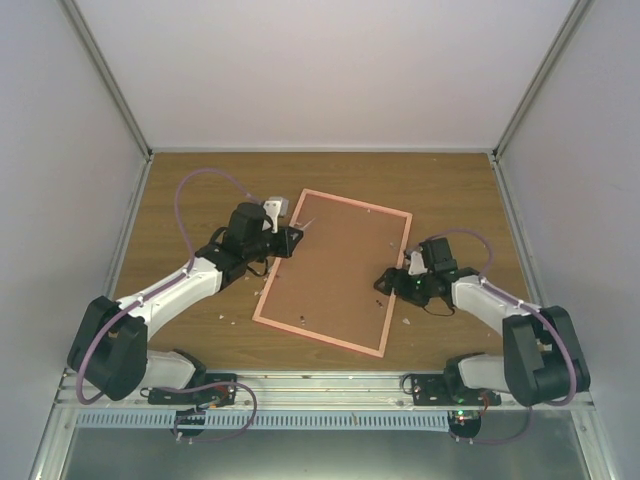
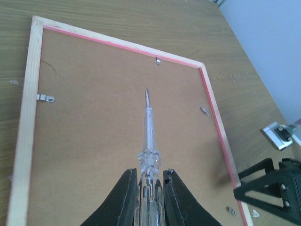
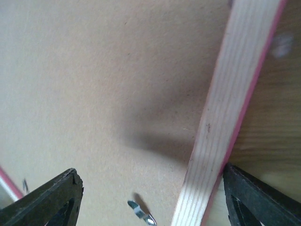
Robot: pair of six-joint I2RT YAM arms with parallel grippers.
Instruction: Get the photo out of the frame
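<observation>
Top external view showed the table (image 1: 450, 180) with the frame (image 1: 355, 201) lying face down between the left pincer (image 1: 285, 240) and the right pincer (image 1: 388, 282). Its brown backing board (image 1: 335, 270) faced up, and the photo was hidden beneath it. The left pincer gripped a clear screwdriver (image 2: 149, 136), tip hovering over the board ahead of it. The right pincer stood wide, straddling the frame's rail. To my eye, the tip wanted sliding under a metal tab (image 2: 45, 98) off to its left, levering gently, while the right pincer pinned the rail.
</observation>
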